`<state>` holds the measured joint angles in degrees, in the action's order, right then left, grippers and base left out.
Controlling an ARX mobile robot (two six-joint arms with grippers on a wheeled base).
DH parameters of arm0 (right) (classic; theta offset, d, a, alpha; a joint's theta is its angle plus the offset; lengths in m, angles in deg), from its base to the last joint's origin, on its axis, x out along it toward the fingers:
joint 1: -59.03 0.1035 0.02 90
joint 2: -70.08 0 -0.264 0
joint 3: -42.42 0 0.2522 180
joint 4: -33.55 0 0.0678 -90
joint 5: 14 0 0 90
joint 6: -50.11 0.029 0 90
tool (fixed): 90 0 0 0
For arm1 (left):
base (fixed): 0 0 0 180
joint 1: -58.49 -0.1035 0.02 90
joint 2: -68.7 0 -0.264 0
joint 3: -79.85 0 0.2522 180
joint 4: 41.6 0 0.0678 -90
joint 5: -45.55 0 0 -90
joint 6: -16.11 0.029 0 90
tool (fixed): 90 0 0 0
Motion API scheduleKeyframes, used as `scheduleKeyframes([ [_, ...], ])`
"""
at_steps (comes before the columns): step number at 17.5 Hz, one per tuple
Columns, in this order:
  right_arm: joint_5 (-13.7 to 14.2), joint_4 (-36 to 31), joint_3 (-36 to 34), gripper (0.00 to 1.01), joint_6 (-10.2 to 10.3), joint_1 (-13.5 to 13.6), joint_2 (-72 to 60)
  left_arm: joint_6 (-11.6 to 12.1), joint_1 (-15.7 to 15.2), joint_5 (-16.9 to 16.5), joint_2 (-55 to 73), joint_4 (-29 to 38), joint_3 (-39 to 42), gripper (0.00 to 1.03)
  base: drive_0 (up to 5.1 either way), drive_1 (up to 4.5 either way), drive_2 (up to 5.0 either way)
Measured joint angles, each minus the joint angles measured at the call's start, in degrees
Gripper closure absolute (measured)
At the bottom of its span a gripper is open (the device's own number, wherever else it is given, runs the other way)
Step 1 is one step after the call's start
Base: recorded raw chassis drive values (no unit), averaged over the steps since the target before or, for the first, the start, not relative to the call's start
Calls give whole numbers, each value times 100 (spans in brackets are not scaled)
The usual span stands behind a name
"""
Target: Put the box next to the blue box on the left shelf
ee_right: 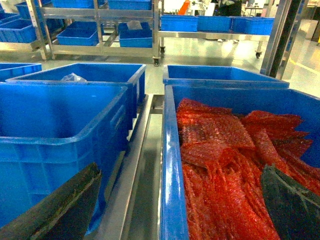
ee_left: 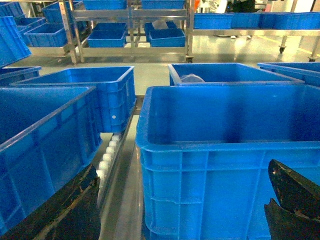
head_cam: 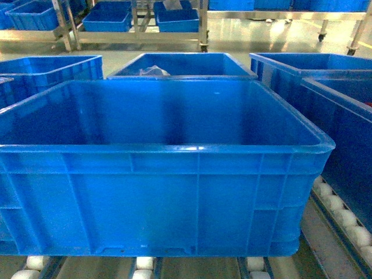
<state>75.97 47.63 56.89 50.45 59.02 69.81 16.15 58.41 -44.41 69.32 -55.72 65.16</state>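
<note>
The box (head_cam: pixel 163 192), a large bright-blue ribbed crate with nothing in it, sits on the roller rails of the left shelf (head_cam: pixel 343 218) and fills the head view. In the left wrist view the box (ee_left: pixel 225 180) is straight ahead. My left gripper (ee_left: pixel 182 170) is open, its dark fingers (ee_left: pixel 75 210) spread wide before the box's near wall, holding nothing. Another blue box (ee_left: pixel 45 145) stands just to the left across a row of white rollers (ee_left: pixel 107 155). My right gripper (ee_right: pixel 180 171) is open over the gap between the box (ee_right: pixel 55 145) and a neighbouring crate. Neither gripper shows in the head view.
On the right stands a blue crate (ee_right: pixel 170 165) filled with red bubble wrap (ee_right: pixel 225 150). More blue crates (head_cam: pixel 180 64) sit behind on the rack. Across the floor is steel shelving (head_cam: pixel 139 38) with smaller blue bins (head_cam: pixel 107 17).
</note>
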Motion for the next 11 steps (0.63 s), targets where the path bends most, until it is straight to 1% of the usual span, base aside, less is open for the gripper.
scheduleKeyframes([
  [11, 0, 0, 0, 3, 0, 0, 0, 0, 0, 0, 0, 0, 0, 5, 0, 0, 0],
])
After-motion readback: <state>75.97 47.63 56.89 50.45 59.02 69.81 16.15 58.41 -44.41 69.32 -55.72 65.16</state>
